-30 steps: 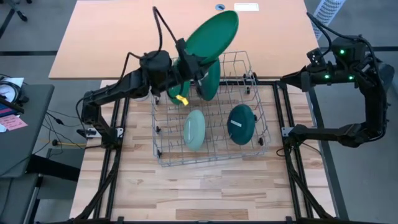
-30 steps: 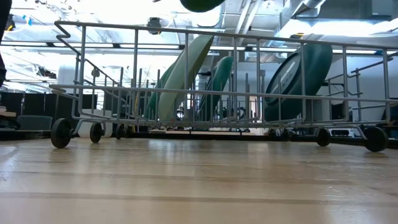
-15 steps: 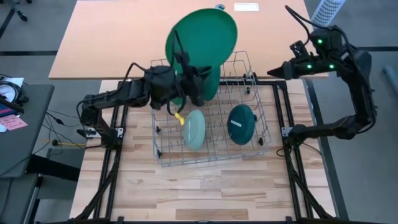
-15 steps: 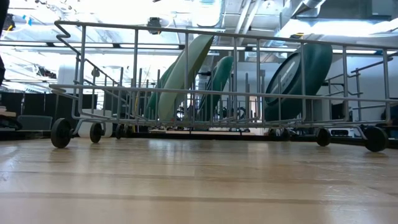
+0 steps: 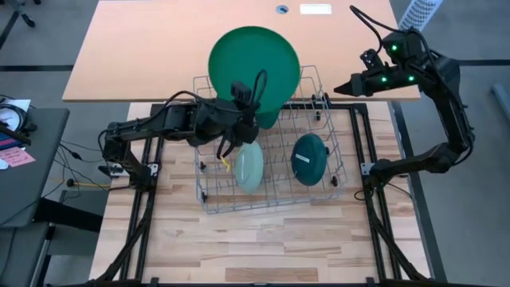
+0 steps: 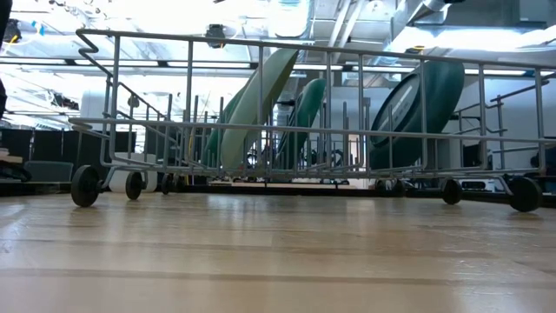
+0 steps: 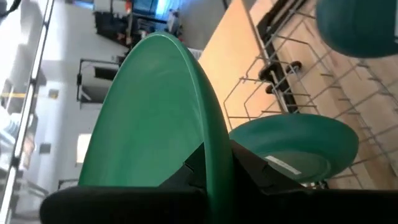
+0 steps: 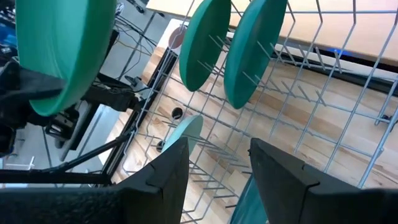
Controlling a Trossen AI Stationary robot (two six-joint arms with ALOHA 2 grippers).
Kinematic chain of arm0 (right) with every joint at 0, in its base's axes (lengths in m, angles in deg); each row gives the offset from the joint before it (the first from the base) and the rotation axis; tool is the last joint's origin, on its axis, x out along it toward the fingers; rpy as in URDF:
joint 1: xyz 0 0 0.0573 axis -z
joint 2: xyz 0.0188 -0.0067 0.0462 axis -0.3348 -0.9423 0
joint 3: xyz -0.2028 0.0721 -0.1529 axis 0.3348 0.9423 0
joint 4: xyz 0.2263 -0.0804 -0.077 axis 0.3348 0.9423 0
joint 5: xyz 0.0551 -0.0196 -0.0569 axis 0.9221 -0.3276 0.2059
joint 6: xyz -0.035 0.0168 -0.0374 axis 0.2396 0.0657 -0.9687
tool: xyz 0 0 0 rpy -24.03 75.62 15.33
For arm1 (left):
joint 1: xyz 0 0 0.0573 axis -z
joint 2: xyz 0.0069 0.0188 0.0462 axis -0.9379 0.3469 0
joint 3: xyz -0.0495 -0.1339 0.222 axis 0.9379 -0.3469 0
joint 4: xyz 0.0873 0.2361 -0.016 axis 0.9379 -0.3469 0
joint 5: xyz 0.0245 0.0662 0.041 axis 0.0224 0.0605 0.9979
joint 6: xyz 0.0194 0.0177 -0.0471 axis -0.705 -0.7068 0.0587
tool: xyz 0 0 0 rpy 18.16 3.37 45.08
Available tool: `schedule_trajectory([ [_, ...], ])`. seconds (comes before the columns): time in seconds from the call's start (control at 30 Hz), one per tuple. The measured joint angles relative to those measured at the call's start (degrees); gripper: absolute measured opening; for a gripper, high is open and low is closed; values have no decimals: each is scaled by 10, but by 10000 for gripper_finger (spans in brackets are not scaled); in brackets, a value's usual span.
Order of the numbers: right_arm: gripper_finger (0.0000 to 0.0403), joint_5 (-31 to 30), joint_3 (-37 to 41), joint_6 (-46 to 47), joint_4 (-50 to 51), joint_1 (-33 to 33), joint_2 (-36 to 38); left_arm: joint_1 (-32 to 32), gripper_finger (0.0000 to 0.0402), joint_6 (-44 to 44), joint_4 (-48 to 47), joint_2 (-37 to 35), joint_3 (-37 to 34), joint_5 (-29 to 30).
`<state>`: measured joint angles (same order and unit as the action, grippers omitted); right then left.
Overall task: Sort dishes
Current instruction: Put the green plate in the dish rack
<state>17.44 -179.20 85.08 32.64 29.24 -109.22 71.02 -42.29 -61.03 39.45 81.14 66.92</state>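
Note:
A large dark green plate (image 5: 253,65) hangs above the far side of the wire dish rack (image 5: 335,171), with my left gripper (image 5: 241,108) shut on its near rim. In the rack, two more green plates (image 8: 205,43) (image 8: 252,50) stand on edge between the tines. A pale mint plate (image 5: 249,165) and a dark teal plate (image 5: 309,159) stand there too. My right gripper (image 5: 336,88) hovers open above the rack's far right corner, holding nothing. My left gripper pinches the large green plate's rim (image 7: 214,163) between its two fingers (image 7: 255,173), one on each face. It comes from the table's left and near side, almost level. The plate is lifted clear of the rack and reaches away from the fingers, its broad face turned upward.
The rack stands on small wheels (image 6: 84,185) on the pale wooden board (image 5: 263,239). Beyond it lies a bare brown tabletop (image 5: 143,48). A side table with papers (image 5: 16,151) stands off the left edge.
My left gripper has rolled its wrist and sunk a little toward the rack. The held plate has turned from a slanted, narrow outline to its full round face upward. My right gripper has moved toward the table's left, nearer the rack's far right corner, staying open.

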Motion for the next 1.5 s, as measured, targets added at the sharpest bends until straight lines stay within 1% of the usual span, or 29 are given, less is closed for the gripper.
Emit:
schedule_trajectory([
  [0.2, 175, 0, 0, 25, -7, -1, 0, 1, 24, -62, -29, 0, 0, -28],
  [0.37, 175, 0, 0, 47, -31, -1, 9, 1, 24, -108, -78, 0, 0, -76],
  [0.53, 175, 0, 0, 73, -65, -1, 17, 2, 24, -134, -94, 0, 0, -114],
  [0.73, 175, 3, 0, 86, -72, 0, 28, 12, 24, -199, -121, 0, 0, -125],
  [0.9, 175, 25, 0, 88, -79, 0, 34, 25, 24, -262, -121, 0, 0, -127],
  [1.0, 175, 30, 0, 88, -78, -1, 35, 30, 24, -265, -121, 0, 0, -141],
  [1.5, 175, 30, 0, 85, -77, -1, 35, 32, 24, -237, -122, 0, -1, -141],
])
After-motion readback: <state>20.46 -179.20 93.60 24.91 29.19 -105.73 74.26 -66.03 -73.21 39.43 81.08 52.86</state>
